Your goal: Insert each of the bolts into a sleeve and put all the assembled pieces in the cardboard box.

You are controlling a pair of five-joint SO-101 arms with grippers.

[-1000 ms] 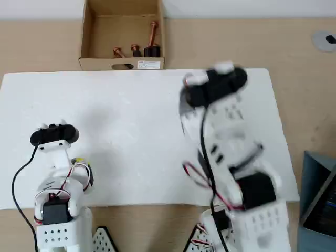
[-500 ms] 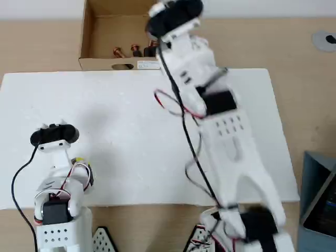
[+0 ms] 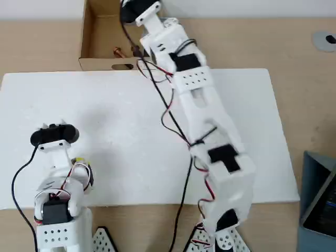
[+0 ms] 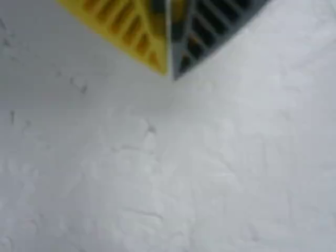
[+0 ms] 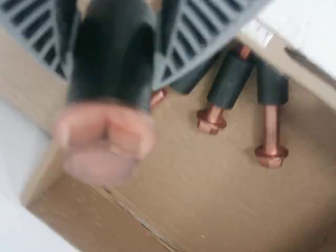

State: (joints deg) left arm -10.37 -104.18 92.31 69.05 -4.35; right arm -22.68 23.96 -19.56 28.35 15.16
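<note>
Sleeved bolt (image 5: 105, 131) is being gripped by right gripper (image 5: 111, 63) over cardboard box (image 5: 226, 205); left gripper (image 4: 169, 65) is being held closed, empty.

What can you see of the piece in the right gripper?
The piece is a black sleeve with a copper bolt through it; the bolt's flanged head sticks out of the end nearer the camera, blurred. The right gripper clamps the sleeve between grey ribbed fingers. It hangs over the brown floor of the box, touching only the fingers, while other pieces lie on that floor.
</note>
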